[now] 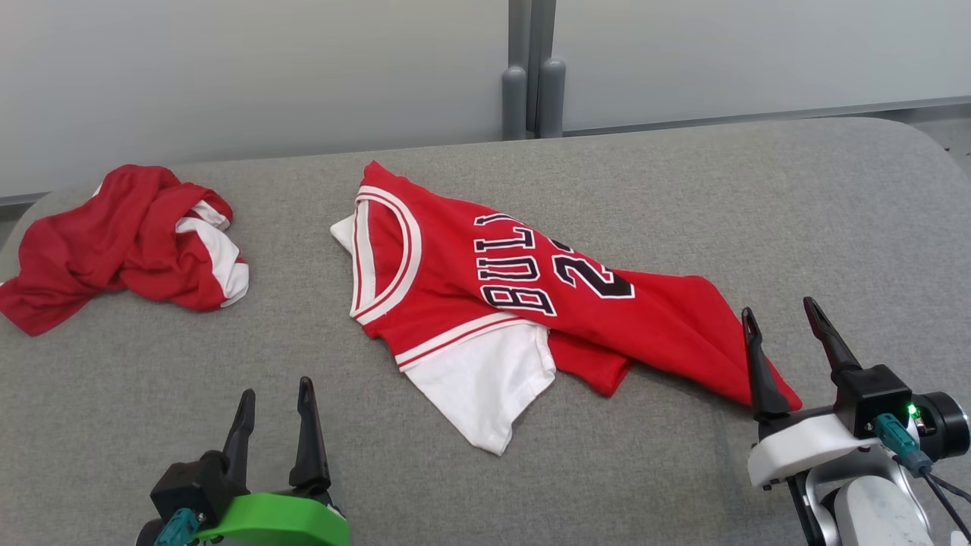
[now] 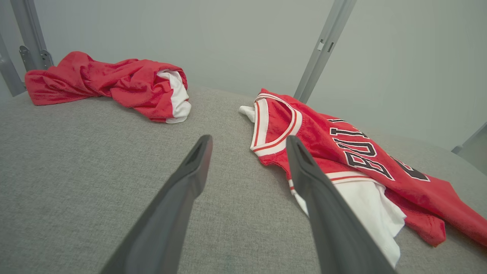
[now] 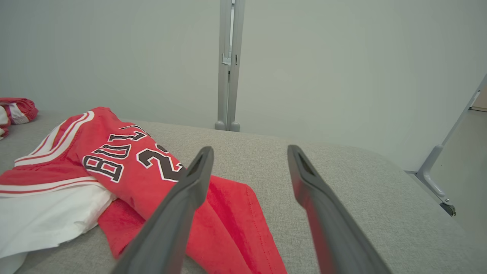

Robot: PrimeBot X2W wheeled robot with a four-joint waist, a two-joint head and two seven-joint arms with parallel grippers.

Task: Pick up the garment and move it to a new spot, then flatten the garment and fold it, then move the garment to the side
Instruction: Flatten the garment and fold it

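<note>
In the head view, a red Bulls jersey (image 1: 485, 280) with white trim is seen spread loosely near the middle of a grey cloth-covered table (image 1: 683, 189), its neck towards the left and a white shirt part showing from under its near edge. A crumpled garment (image 1: 129, 235), red and white, is seen at the table's far left, well apart from the jersey. The left gripper (image 1: 276, 388) is held over bare table at the lower left, fingers spread and empty. The right gripper (image 1: 780, 307) is placed at the jersey's right-hand corner, fingers apart, with nothing clamped.

In the left wrist view, the left gripper (image 2: 248, 139) is seen with its fingers wide apart above the table (image 2: 76, 160); the jersey (image 2: 323, 140) lies to the right and the crumpled garment (image 2: 114, 82) at the upper left.

In the right wrist view, the right gripper (image 3: 250, 148) is shown parted, one finger over the jersey (image 3: 125, 163) hem, the other over bare table (image 3: 342, 182). No cloth is touched. The crumpled garment (image 3: 17, 108) is glimpsed at the far left edge.
</note>
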